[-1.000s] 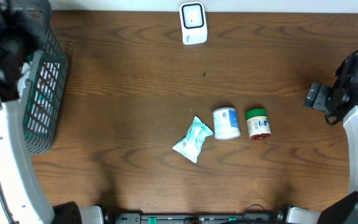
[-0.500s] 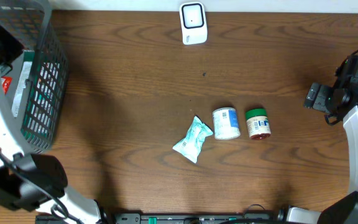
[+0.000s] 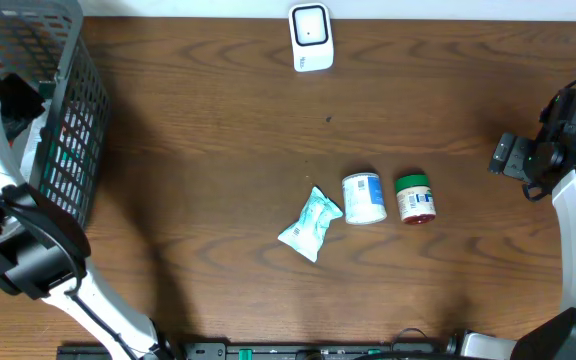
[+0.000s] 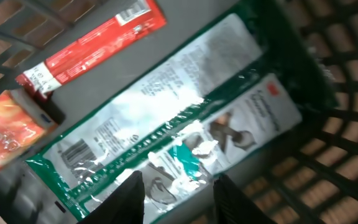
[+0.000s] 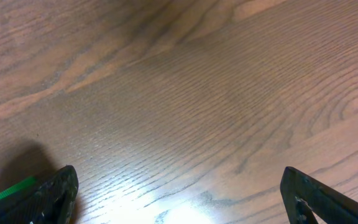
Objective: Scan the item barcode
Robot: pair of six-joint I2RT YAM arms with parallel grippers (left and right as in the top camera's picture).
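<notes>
**Left gripper** (image 4: 179, 200): down inside the basket (image 3: 68, 120) at the left end of the table (image 3: 218, 130), facing its contents. The two fingers (image 4: 132, 198) stand partway apart with a clear gap between them, and nothing is clamped in that gap.

- Directly beneath and ahead of the fingertips a long silver packet (image 4: 166, 118) with green edges lies flat on the basket floor. Whether the fingertips touch it cannot be told.
- A barcode (image 4: 73, 149) shows on the packet's upper face, off to the left of the fingers.
- Beyond the silver packet, farther from the gripper, lies a red packet (image 4: 98, 43).
- An orange packet (image 4: 5, 134) sits at the left edge of the wrist view, beside the silver packet's end.

**Right gripper** (image 5: 179, 202): at the right end of the table, jaws spread wide, with the fingertips at opposite lower corners of the wrist view. It holds nothing, and only bare wood lies under it.

**Loose items**: three lie on the open table, well apart from both grippers and nearer the right one. Going away from the right gripper toward the left one:

- A jar (image 3: 415, 197) with a green lid, on its side.
- A white tub (image 3: 364, 198) with a blue label, just beside the jar.
- A teal pouch (image 3: 310, 224), close against the tub. Contact cannot be told.

**Scanner** (image 3: 310, 38): white, at the far edge of the table, between the two arms and well apart from both grippers.
</notes>
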